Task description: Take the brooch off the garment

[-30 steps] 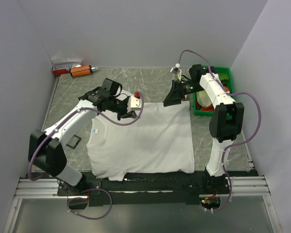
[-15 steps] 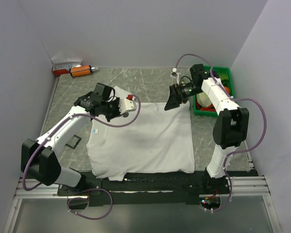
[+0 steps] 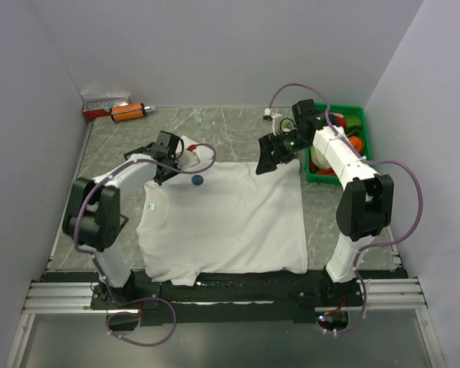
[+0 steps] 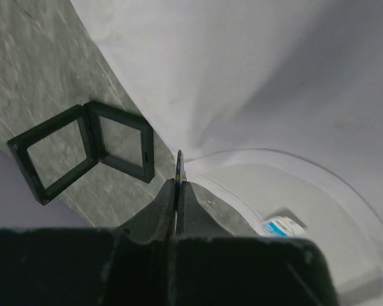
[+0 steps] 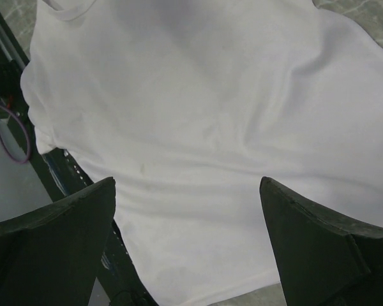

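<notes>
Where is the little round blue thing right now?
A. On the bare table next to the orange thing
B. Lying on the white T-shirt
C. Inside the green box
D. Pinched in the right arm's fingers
B: in the top view the brooch shows as a dark blue dot lying on the white T-shirt, near its far left part, with nothing holding it.

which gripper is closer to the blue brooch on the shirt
Left. The left gripper is left of the brooch, by the far-left sleeve of the shirt; the right gripper hovers farther off, above its far-right corner.
</notes>
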`<move>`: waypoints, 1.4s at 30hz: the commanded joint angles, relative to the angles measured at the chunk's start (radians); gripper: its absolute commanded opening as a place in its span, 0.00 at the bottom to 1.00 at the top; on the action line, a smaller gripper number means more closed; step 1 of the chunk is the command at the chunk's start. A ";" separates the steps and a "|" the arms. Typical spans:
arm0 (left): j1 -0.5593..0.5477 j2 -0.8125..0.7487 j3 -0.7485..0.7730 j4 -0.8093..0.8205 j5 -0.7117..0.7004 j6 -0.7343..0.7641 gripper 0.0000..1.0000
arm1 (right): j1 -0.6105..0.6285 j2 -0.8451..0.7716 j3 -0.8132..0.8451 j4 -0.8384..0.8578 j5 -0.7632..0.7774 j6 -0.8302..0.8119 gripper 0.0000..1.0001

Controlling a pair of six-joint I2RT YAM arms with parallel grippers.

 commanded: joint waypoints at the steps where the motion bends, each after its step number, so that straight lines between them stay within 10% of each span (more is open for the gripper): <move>1: 0.031 0.109 0.069 0.085 -0.257 -0.039 0.01 | 0.007 -0.080 -0.019 0.037 0.043 0.017 1.00; 42: 0.130 0.356 0.228 0.148 -0.294 0.047 0.01 | 0.037 -0.092 -0.090 0.025 0.066 -0.006 1.00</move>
